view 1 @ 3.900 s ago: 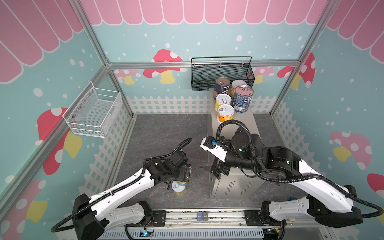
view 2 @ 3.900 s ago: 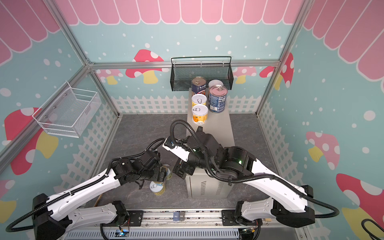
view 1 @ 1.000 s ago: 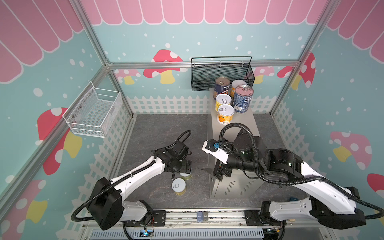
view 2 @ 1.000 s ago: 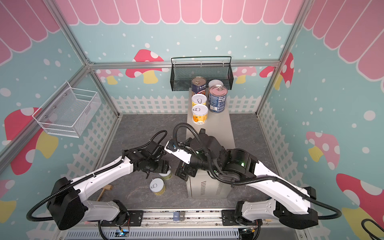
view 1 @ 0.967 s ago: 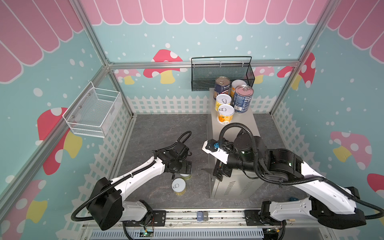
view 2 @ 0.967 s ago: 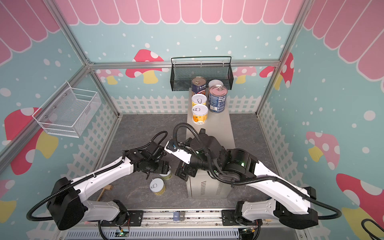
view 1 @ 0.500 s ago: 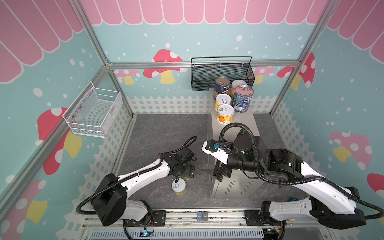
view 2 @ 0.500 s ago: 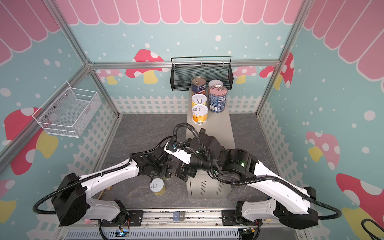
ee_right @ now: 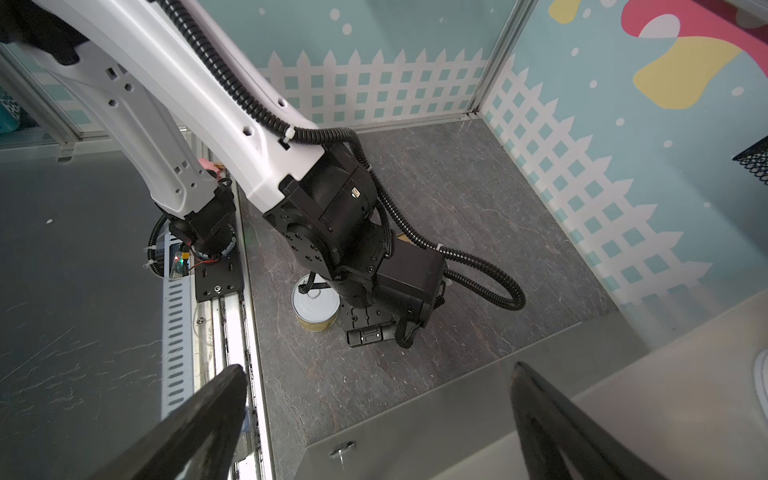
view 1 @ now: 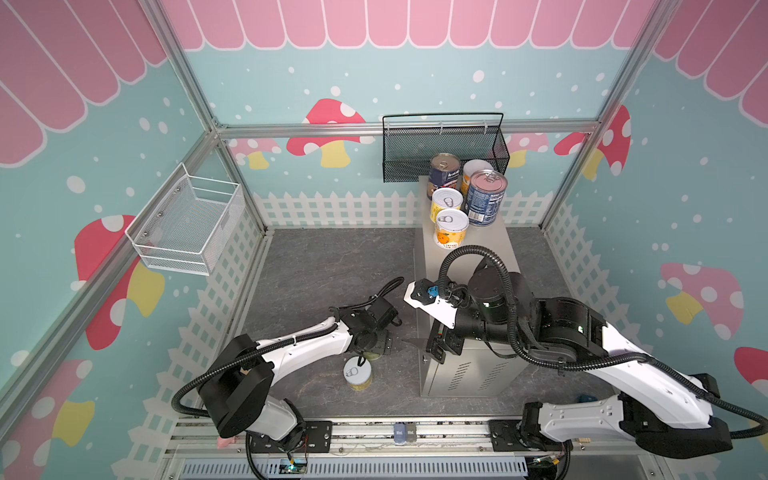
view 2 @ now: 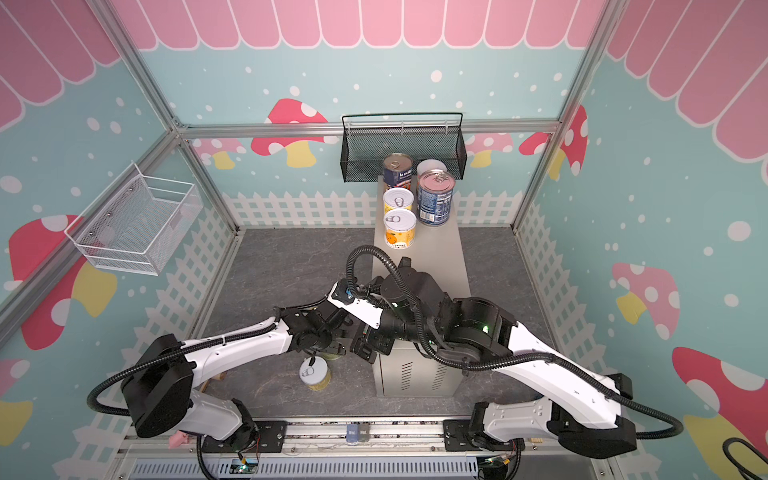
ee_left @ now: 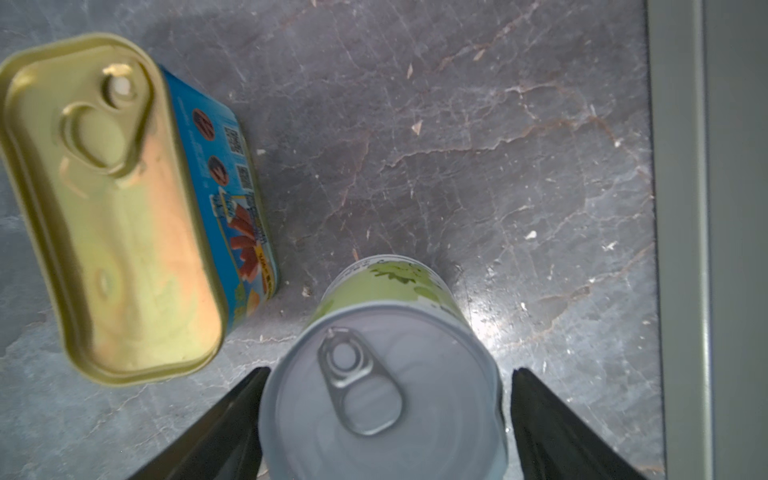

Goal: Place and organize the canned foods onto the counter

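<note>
My left gripper [ee_left: 386, 374] straddles a short upright tin can with a green-yellow label and white pull-tab lid [ee_left: 382, 399]. One finger [ee_left: 232, 415] touches its side and the other stands just clear, so nothing is clamped. Just beside the can, a flat rectangular gold tin with blue sides [ee_left: 116, 208] rests on the dark grey stone-patterned floor [ee_left: 457, 145]. A second yellow-labelled can [view 1: 357, 374] stands near. At the far end of the tall beige-grey metal counter [view 1: 494, 249] cluster five cans [view 1: 451, 228]. My right gripper [ee_right: 376, 370] hangs spread wide and empty by the counter's near corner.
</note>
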Tool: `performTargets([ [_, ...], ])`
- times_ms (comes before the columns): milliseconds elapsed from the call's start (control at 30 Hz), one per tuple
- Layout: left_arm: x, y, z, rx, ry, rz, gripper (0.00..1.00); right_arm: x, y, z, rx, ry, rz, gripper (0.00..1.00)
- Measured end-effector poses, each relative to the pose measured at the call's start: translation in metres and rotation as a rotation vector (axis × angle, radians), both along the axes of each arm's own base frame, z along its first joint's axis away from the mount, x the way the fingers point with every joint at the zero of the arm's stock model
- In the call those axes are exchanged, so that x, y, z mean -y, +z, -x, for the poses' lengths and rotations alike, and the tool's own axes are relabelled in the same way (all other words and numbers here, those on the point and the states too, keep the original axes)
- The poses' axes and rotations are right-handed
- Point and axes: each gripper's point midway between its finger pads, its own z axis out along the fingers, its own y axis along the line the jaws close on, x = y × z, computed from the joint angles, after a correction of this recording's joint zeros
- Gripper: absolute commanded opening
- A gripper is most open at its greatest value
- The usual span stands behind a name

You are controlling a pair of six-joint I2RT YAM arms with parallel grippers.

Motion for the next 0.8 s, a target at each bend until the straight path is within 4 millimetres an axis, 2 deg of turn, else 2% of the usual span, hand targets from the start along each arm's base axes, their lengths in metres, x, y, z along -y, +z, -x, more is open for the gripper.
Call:
performTargets([
  [300,0.000,-0.007,-0.002,-0.002,-0.002,-0.022,0.72,0.000,-0.001,0.000,0.001,0.001,-0.001,0.99],
  [500,-0.002,0.003,0.001,0.001,-0.027,-0.020,0.53,-0.002,-0.002,-0.001,0.003,0.001,-0.007,0.99],
  [600,0.003,0.026,0.003,0.028,-0.061,0.029,0.52,-0.005,-0.004,-0.002,0.006,0.001,-0.011,0.99],
  [700,0.009,0.065,0.000,0.082,-0.095,0.111,0.50,-0.007,-0.005,-0.002,0.014,0.007,-0.019,0.99],
  [800,0.006,0.107,-0.005,0.144,-0.114,0.204,0.41,-0.008,-0.004,0.000,0.032,0.027,-0.040,0.99],
])
